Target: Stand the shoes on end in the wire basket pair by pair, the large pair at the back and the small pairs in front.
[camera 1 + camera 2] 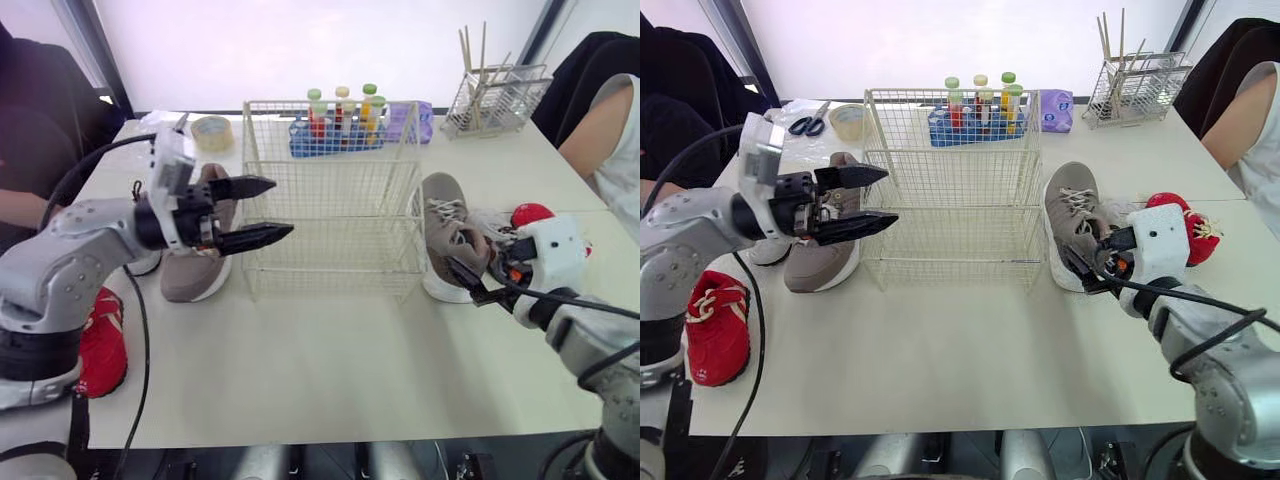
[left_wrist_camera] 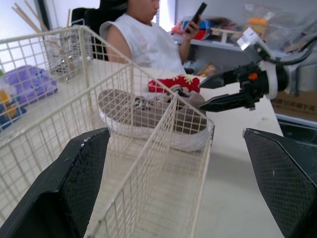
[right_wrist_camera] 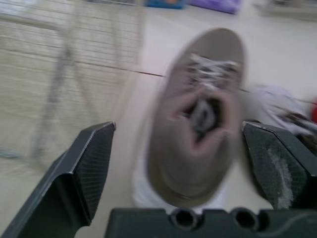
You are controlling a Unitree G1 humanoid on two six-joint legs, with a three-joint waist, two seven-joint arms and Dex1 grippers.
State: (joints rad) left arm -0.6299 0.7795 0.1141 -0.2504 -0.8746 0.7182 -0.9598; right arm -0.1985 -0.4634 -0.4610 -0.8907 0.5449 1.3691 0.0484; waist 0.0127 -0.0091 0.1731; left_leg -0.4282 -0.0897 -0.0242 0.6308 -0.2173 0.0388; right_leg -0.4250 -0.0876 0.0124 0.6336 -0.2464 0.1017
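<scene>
- The wire basket [image 1: 330, 200] stands empty at the middle of the pale worktop [image 1: 330, 370].
- A large taupe shoe [image 1: 445, 235] lies on its sole just right of the basket, toe pointing away from the robot.
- The right claw [image 2: 202, 96] hangs at this shoe's heel end with its two black fingers spread wide. From its wrist, the shoe opening sits between them. Whether they touch the shoe cannot be told.
- The matching taupe shoe [image 1: 195, 265] lies just left of the basket.
- The left claw [image 1: 284, 207] hovers above that shoe, spread and holding nothing, its tips over the basket's left side.
- One small red shoe [image 1: 100, 345] lies at the far left, and another [image 1: 1185, 225] lies behind the right claw.
</scene>
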